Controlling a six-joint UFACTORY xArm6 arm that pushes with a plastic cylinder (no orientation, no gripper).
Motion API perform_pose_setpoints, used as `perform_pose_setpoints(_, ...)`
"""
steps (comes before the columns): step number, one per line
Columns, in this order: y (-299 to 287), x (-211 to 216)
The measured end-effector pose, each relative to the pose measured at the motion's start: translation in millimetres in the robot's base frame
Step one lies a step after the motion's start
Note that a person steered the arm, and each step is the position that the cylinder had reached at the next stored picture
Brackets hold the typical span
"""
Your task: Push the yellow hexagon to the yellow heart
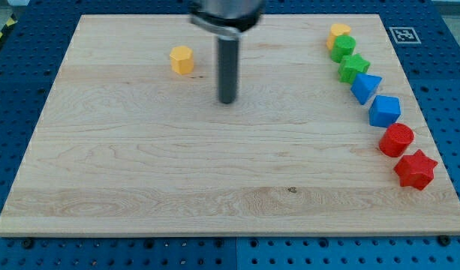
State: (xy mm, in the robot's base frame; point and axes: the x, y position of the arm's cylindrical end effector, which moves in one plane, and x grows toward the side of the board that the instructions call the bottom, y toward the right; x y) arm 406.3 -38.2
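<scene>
Bystander blocks along the counter's right side

On the wooden counter [139, 165], running down the view's right: green block [342, 46], green star [353, 68], blue triangle [365, 88], blue cube [384, 111], red cylinder [396, 139], red star [415, 169] (a curved row, neighbours nearly touching).

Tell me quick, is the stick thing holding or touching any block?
My tip: no gripper, holds nothing, touches no block; it stands to the view's right of the yellow hexagon, with a gap.
</scene>
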Motion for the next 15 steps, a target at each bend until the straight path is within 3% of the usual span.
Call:
perform_pose_setpoints(1,-62.5,-24.7)
perform_pose_setpoints(3,-82.0,-45.1)
perform_pose_setpoints(4,-81.1,-75.1)
perform_pose_setpoints(10,99.1,-82.2)
perform_pose_setpoints(15,96.5,-119.3)
